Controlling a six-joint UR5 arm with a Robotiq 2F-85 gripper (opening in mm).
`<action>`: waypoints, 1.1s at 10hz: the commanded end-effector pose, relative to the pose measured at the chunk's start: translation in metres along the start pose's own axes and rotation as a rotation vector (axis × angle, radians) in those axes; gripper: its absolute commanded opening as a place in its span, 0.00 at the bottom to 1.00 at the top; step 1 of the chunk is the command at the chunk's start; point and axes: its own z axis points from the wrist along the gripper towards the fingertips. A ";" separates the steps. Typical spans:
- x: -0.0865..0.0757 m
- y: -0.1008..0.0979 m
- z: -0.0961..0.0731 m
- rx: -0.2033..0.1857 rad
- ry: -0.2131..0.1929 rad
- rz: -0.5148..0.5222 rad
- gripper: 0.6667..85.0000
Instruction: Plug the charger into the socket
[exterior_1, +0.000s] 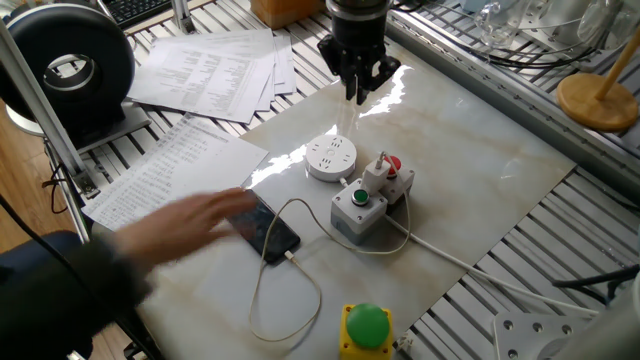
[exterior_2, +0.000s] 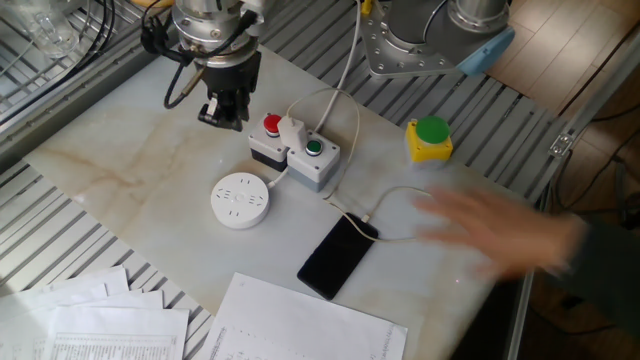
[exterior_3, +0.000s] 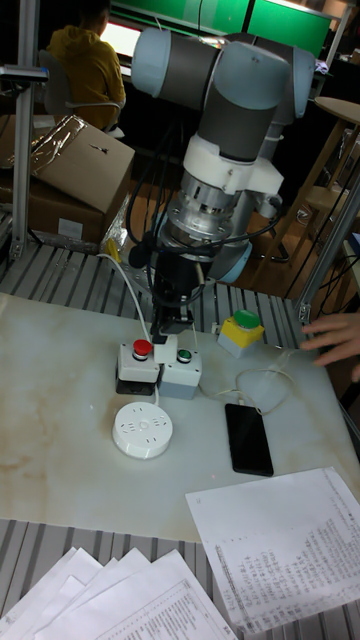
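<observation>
The charger (exterior_1: 377, 172) is a small white cube resting on the two grey button boxes, between the red and green buttons; it shows again as the charger (exterior_2: 292, 131). Its thin white cable loops to a black smartphone (exterior_2: 338, 257). The round white socket (exterior_1: 331, 157) lies flat beside the boxes, with nothing plugged into the socket (exterior_2: 241, 199), also seen as the socket (exterior_3: 141, 429). My gripper (exterior_1: 357, 88) hangs open and empty above the table, just beyond the red-button box, about a hand's width from the charger; it appears again as the gripper (exterior_2: 222, 112).
A person's blurred hand (exterior_2: 500, 235) reaches over the table near the phone and cable. A yellow box with a green dome (exterior_2: 430, 138) stands near the edge. Printed sheets (exterior_1: 200, 70) lie around the marble slab. The grey boxes (exterior_2: 295, 152) sit in the middle.
</observation>
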 end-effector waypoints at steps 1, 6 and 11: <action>0.024 -0.014 -0.002 0.056 0.090 -0.028 0.27; 0.011 -0.004 -0.001 0.018 0.037 -0.066 0.41; -0.020 0.050 0.023 -0.015 -0.043 -0.021 0.56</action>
